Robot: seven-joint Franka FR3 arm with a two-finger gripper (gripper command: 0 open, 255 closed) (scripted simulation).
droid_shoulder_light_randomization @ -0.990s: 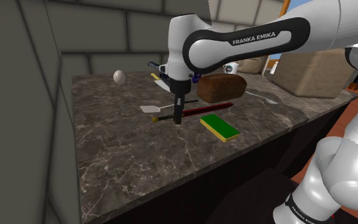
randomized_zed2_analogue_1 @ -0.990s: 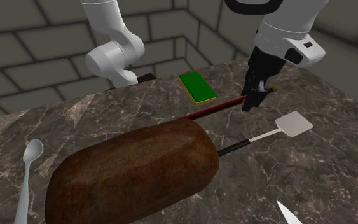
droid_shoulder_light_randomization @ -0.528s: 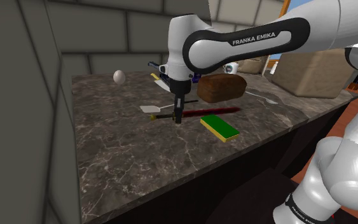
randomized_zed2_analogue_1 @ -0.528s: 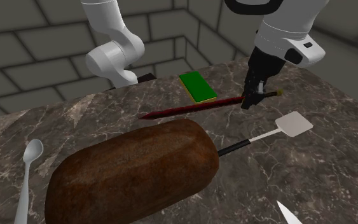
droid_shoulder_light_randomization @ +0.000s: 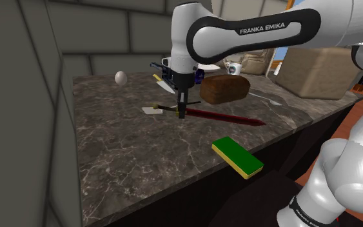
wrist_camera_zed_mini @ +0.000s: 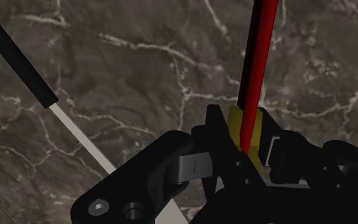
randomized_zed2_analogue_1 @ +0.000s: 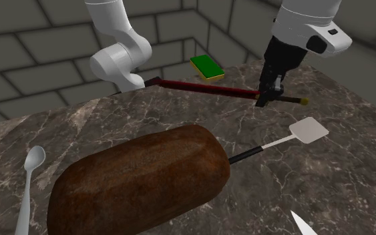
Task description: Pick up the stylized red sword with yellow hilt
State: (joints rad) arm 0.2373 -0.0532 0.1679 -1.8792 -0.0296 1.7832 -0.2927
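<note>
Shoulder view: the sword (droid_shoulder_light_randomization: pixel 222 117) has come up off the table (droid_shoulder_light_randomization: pixel 122 161) in the hand (droid_shoulder_light_randomization: pixel 182 113).
In this view the hand is closed on the hilt end and sits higher than 1 second ago. The blade has swung round, and the green sponge (droid_shoulder_light_randomization: pixel 236 157) has slid to the table's near edge, partly overhanging it. Second exterior view: the sword (randomized_zed2_analogue_1: pixel 206 87) hangs roughly level above the table with the hand (randomized_zed2_analogue_1: pixel 265 101) clamped near its yellow hilt, and the spatula (randomized_zed2_analogue_1: pixel 306 130) lies apart, below it. Wrist view: both fingers (wrist_camera_zed_mini: pixel 219 137) pinch the yellow guard (wrist_camera_zed_mini: pixel 241 127), and the red blade (wrist_camera_zed_mini: pixel 260 57) runs away from them. The pick looks done, but such an off-centre grip may let the long blade twist.
</note>
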